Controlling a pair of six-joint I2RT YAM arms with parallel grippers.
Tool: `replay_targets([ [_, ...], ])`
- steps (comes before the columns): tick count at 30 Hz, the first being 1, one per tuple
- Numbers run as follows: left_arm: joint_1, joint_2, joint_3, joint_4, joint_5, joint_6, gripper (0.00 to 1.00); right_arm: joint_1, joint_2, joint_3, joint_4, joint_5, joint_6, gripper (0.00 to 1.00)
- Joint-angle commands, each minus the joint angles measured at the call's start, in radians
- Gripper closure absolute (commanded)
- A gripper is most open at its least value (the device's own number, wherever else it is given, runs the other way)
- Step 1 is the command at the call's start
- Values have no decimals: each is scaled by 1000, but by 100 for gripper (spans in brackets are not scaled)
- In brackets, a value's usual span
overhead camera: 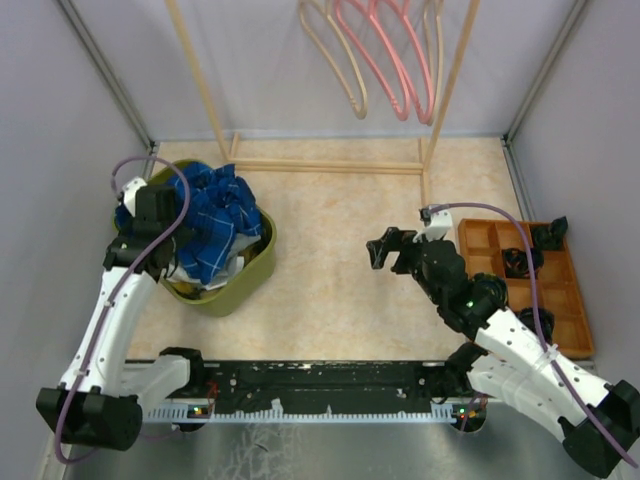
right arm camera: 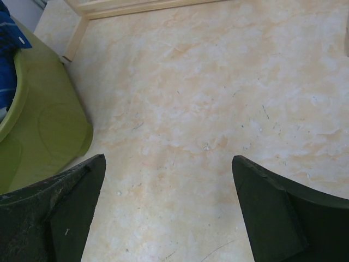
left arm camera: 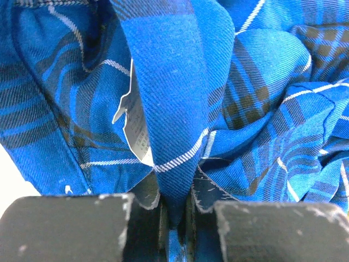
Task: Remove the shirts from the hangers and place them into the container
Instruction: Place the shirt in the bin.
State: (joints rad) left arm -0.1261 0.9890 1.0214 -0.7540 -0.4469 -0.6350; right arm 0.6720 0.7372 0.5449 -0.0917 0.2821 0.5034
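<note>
now left gripper [left arm camera: 175, 218] pinches a blue shirt [left arm camera: 169, 98] fold — wrist view only; right gripper [right arm camera: 169, 213] spread over open table [right arm camera: 218, 98], container [right arm camera: 49, 136] at nine o'clock.

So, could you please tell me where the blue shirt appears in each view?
Top external: blue shirt left of centre, heaped in the container.
Left wrist: shirt fills the picture, a fold pinched in the left tool.
Right wrist: a sliver of shirt at the top left edge, above the container.
Shared landmark: the container, top and right wrist.
</note>
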Motion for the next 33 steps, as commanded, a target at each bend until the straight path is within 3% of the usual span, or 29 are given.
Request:
replay_targets([
  [1,2,65,49,67,99,100,93,6,7,24,61,29,18,1],
  [13,2,242,-205,192,541,56,96,7,57,22,82,1,28,1],
  [21,1,260,-165,155,555,78,93,7,50,15,75,7,35,1],
  [26,-6,246,-150,150,646,122,88,7,50,12,82,12,37,1],
  [33,-89,214,-205,178,665,78,85,6,45,7,85,21,49,1],
])
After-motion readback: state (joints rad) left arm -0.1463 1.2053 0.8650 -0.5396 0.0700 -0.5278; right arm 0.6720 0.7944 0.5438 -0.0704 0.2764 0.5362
